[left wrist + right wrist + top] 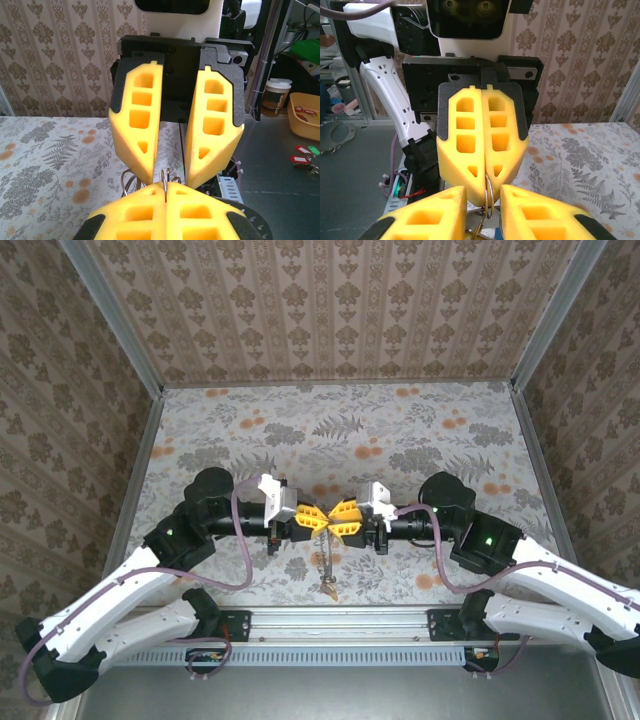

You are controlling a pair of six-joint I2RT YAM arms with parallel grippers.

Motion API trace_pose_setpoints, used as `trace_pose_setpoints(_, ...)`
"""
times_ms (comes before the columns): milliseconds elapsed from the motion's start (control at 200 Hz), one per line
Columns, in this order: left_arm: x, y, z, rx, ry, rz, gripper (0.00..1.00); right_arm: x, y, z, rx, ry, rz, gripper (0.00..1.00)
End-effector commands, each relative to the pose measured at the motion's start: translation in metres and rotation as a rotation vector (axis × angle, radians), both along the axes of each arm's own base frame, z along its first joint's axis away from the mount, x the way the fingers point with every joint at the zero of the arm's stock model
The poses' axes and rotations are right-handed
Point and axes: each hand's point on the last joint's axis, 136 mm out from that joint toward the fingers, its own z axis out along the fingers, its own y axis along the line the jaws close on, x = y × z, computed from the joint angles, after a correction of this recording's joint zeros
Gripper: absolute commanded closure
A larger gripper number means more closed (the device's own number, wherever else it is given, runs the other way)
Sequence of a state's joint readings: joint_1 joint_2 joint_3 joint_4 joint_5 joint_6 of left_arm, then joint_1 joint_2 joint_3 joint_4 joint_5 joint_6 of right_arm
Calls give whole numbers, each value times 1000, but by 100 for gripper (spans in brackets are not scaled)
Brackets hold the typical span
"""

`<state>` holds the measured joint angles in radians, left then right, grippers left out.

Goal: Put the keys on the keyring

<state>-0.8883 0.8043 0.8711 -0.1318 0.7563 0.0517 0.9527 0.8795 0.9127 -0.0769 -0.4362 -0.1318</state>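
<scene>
Left gripper [320, 520]: clenched on the keyring [489, 194], scene centre
Right gripper [334, 521]: released, fingers parted either side of keyring
Key [327, 589]: just near of both grippers

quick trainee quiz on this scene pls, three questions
1. True or false: the right end effector is clamped shut.
2. Which one pinches the keyring: A the left end effector, B the right one?
3. Fill in: the fingers on both arms are coloured ___.
Key: 1 false, its jaws stand apart. 2 A. 3 yellow.
</scene>
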Motion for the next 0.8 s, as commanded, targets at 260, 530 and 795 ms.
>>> trace_pose_setpoints(260, -9, 8, 26, -66, -61, -18, 100, -6, -7, 26, 73, -8, 15, 67)
trace_pose_setpoints(530, -9, 9, 28, -68, -63, -18, 100, 4, 2, 16, 45, 15, -6, 75)
trace_pose_setpoints(795, -11, 11, 28, -74, -66, -20, 100, 1, 0, 2, 2, 14, 7, 78)
